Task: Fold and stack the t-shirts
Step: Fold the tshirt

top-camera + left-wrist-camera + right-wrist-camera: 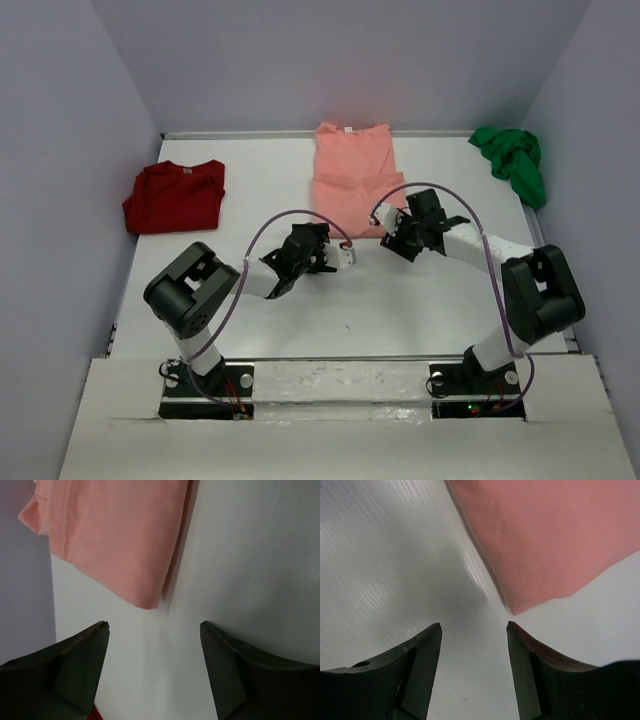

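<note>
Wide, empty — left fingers [75,670] and right fingers [545,680], by corners of salmon-pink t-shirt [352,165]

Your white table [400,310] lies under the left pincer [345,255] and the right pincer [383,220]. Past their tips the pale lavender back wall [330,60] rises. A left wall [60,150] and a right wall [600,90] stand outboard of each. Behind them you have a white ledge [330,378]. The light is soft, the shadows faint.
</note>
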